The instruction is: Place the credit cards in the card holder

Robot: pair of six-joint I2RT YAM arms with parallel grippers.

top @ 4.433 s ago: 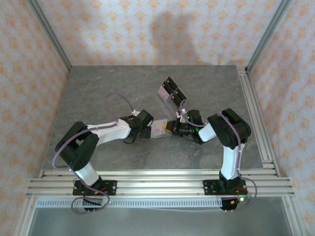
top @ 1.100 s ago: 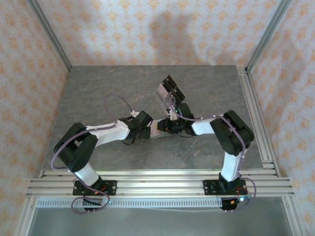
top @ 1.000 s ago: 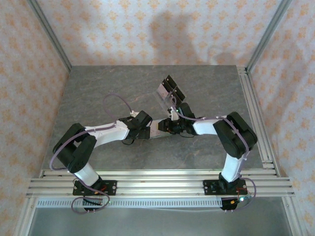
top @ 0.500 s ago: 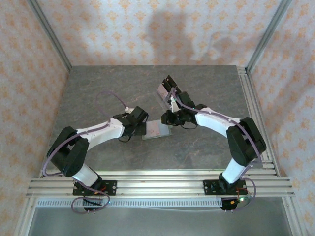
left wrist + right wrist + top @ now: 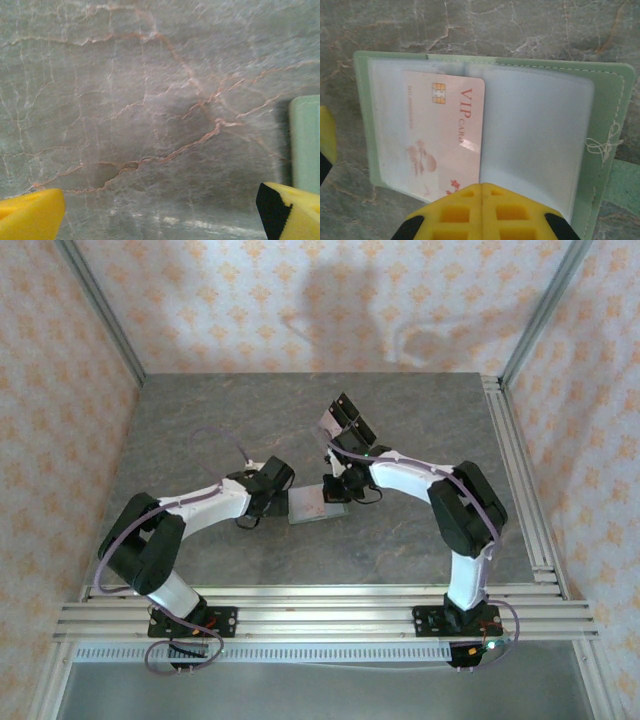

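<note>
Pushing the card home looks to be the job in hand. The right gripper (image 5: 482, 192) has its yellow fingers pressed together with nothing between them, and the tips sit at the near edge of the open green wallet (image 5: 607, 100). That wallet lies flat on the marbled table (image 5: 150, 100), between the two arms. One pink card (image 5: 445, 135), marked VIP, lies on the wallet's left half with a long edge close to the centre fold. I can't tell whether it is fully under the clear sleeve or only resting over it. The left gripper (image 5: 160, 215) hangs low over bare table just beside the wallet's edge, fingers wide apart and holding nothing. To do this well, I'd use the joined tips as a blunt pusher, kept low and nearly flat, nudging the card's edge straight along the sleeve rather than down into it. The wallet looks soft and light, so a hard shove would likely slide or buckle it; the idle left gripper could pin the far edge. The clear stand (image 5: 345, 423) is close behind the right arm and worth steering clear of.
</note>
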